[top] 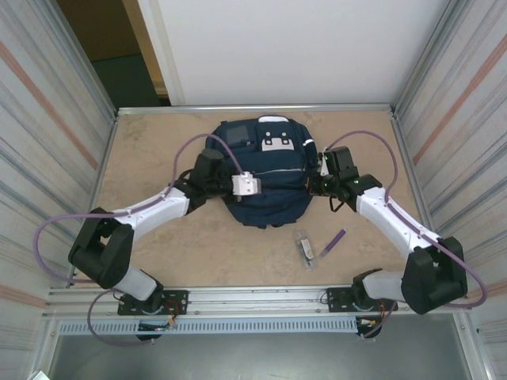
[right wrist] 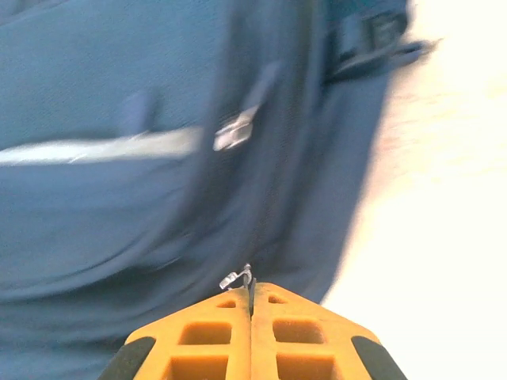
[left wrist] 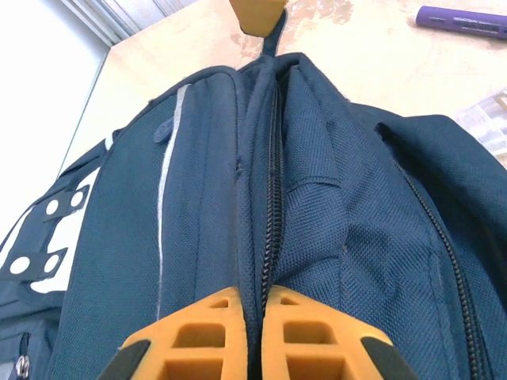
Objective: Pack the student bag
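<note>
Fingers (left wrist: 202, 336) of the left gripper (left wrist: 252, 294) pinch the bag's (left wrist: 348, 229) zipper seam (left wrist: 270, 198); the right gripper's (right wrist: 252, 286) clamp a zipper pull (right wrist: 235, 278). Both arms (top: 150, 207) (top: 396, 218) reach forward, flanking it.

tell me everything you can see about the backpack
The backpack is navy woven fabric with white patches at its far end and a pale stripe across the front. It lies flat on the far middle of the table. A black zip runs closed along a raised seam, which the left fingers pinch. At its right edge the right fingers are shut on what looks like a small metal zip pull, though that view is blurred.
</note>
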Available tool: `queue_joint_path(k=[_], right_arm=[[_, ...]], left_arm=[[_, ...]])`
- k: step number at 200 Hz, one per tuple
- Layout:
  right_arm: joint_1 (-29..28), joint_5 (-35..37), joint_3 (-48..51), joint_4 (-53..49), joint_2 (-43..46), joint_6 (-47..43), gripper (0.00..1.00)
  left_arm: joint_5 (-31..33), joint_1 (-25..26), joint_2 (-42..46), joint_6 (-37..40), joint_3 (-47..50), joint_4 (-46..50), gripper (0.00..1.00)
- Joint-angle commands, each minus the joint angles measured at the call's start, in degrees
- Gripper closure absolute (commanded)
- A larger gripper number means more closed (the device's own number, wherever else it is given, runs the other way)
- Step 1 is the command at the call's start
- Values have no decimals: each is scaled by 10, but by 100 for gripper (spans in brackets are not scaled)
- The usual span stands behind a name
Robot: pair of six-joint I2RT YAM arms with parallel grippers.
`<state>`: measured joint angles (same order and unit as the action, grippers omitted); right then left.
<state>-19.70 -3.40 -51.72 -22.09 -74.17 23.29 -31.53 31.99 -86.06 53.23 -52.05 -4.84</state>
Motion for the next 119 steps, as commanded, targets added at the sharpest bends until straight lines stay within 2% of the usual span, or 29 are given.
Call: queue_joint_path(k=[1, 19, 28, 35, 48, 55, 62, 79, 98, 119], right_arm=[[20, 35, -1, 37, -27, -20, 100], [13, -27, -7, 52, -33, -22, 100], [3, -54, -8, 61, -30, -23, 100], [-8, -72, -8, 66, -28, -23, 100], [-36, -107, -17, 73, -28, -22, 100], [-58, -126, -25, 75, -28, -22, 100], [-80, -134, -35, 78, -28, -19, 100], [-128, -141, -60, 92, -33, -13, 100], [-163, -144, -93, 92, -46, -19, 100], [-181, -158, -119, 81, -56, -30, 100]], left_arm=[[-97, -40, 33, 57, 1, 33, 100], [-133, -88, 20, 61, -30, 97, 100], [-141, -118, 13, 45, -42, 108, 92], [-108, -136, 9, 15, -49, 100, 90], [31, -145, 5, -16, -60, 93, 86], [67, -144, 8, -16, -61, 97, 77], [66, -144, 17, -4, -64, 117, 66], [40, -113, 54, 55, -40, 149, 58], [47, -45, 89, 134, 22, 141, 45], [67, -2, 86, 106, 39, 109, 40]])
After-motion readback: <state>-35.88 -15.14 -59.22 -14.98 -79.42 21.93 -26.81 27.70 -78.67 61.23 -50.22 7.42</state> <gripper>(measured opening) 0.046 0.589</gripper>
